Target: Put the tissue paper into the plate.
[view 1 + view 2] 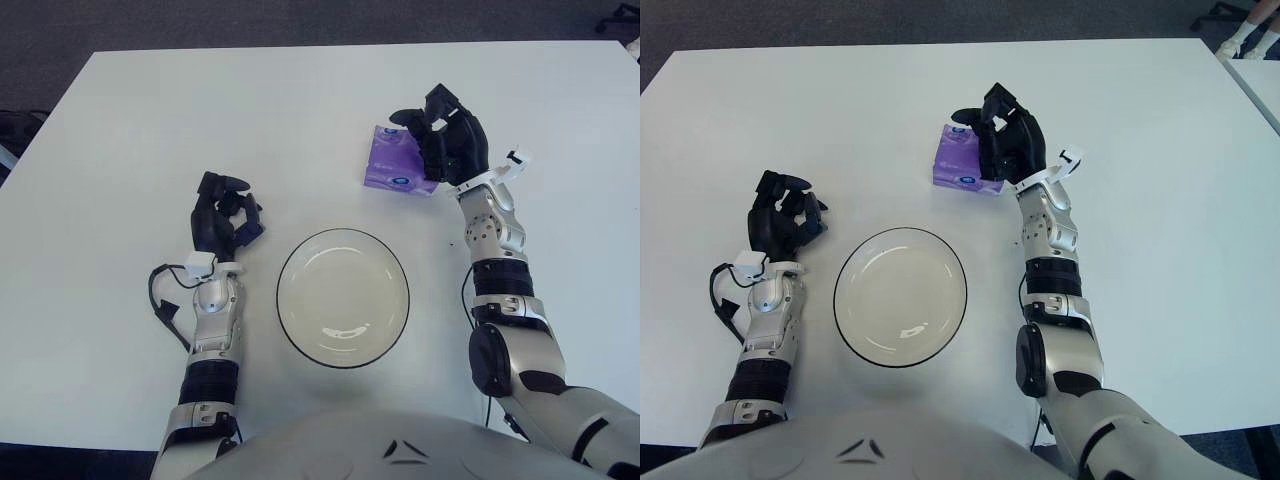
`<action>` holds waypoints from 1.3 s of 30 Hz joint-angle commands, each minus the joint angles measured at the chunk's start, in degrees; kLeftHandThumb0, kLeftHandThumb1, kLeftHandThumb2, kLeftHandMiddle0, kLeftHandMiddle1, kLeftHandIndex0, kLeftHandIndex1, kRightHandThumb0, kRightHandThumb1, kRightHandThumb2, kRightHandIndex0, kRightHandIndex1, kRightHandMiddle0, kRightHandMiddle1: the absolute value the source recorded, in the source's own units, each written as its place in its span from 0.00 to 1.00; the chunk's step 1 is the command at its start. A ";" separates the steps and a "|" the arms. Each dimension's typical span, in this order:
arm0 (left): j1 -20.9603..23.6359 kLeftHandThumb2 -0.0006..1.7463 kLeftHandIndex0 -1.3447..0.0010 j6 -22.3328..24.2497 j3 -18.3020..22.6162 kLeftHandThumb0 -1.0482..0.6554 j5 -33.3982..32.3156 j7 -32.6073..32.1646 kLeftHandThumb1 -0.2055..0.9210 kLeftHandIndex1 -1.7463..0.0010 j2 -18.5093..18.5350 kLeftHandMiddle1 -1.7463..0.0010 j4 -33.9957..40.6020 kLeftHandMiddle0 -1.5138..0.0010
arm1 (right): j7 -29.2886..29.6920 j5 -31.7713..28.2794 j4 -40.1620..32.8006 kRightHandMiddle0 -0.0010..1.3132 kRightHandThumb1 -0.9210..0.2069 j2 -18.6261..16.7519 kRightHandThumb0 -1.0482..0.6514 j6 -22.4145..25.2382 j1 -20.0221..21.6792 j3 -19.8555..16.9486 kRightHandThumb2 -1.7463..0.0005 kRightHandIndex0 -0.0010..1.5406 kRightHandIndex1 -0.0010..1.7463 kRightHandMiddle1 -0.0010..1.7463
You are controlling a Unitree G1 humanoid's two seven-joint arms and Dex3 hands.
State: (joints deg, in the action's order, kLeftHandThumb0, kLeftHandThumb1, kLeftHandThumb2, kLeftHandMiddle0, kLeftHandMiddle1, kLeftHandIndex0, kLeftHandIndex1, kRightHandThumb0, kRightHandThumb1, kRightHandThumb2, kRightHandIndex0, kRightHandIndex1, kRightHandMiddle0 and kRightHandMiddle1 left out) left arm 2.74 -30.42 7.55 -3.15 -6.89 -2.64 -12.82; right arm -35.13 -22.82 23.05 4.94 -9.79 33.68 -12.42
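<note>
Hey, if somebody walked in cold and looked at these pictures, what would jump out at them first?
Probably the purple tissue pack on the white table, with the right hand hovering over its right side, far right of centre. Next, the empty white plate with a dark rim, near the table's front edge. The left hand shows to the plate's left, fingers curled, holding nothing.
</note>
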 commanded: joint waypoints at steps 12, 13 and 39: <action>-9.42 0.61 0.67 -0.05 -0.56 0.37 0.81 0.03 0.65 0.00 -2.63 0.00 -9.73 0.53 | 6.86 42.06 -0.26 0.00 0.11 22.82 0.00 -26.67 -0.59 14.44 0.72 0.00 0.01 0.02; -9.39 0.61 0.67 0.04 -0.52 0.37 0.72 0.06 0.65 0.00 -2.64 0.00 -9.75 0.53 | 7.86 43.50 -0.12 0.00 0.12 23.32 0.00 -26.86 -0.43 14.87 0.73 0.00 0.01 0.01; -9.26 0.60 0.67 -0.51 -0.51 0.37 0.75 0.31 0.66 0.00 -2.68 0.00 -10.05 0.55 | 17.08 51.51 3.13 0.00 0.03 30.21 0.00 -32.95 3.61 20.61 0.83 0.00 0.00 0.00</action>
State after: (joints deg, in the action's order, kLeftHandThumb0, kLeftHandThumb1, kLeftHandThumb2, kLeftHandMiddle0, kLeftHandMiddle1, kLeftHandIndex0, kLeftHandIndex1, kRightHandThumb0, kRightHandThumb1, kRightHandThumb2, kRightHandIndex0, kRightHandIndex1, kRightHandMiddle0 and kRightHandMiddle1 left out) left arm 2.45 -30.50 7.93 -3.04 -6.88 -2.83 -13.79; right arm -18.93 27.57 25.38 33.26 -40.81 35.97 6.87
